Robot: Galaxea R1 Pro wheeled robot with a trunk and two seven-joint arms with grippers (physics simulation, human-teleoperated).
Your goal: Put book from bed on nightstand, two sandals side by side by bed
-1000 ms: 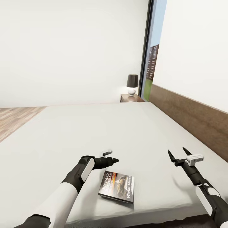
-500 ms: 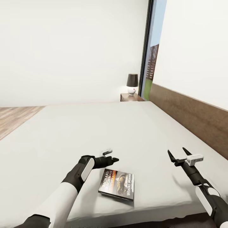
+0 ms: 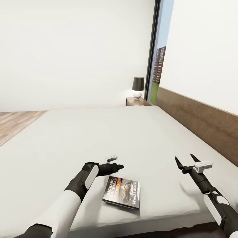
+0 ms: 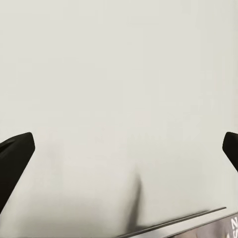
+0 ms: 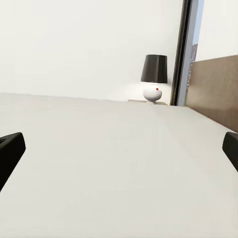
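Observation:
The book (image 3: 122,192), a thin dark paperback with white lettering, lies flat on the off-white bed (image 3: 99,138) near its front edge. My left gripper (image 3: 118,167) hovers just beyond the book's far left corner, open and empty. The left wrist view has its fingers (image 4: 15,153) spread wide over the mattress, with the book's edge (image 4: 198,224) at the frame's border. To the book's right, my right gripper (image 3: 184,158) is held above the mattress, open and empty. The nightstand (image 3: 137,101) stands past the bed's far corner. The sandals are out of view.
A black-shaded lamp (image 3: 138,87) with a white round base sits on the nightstand, also seen in the right wrist view as the lamp (image 5: 154,77). The brown headboard (image 3: 198,122) runs along the right. A tall dark-framed window (image 3: 158,53) is behind. Wood floor (image 3: 16,122) lies at left.
The view has shifted very slightly. Both arms and the book keep their places.

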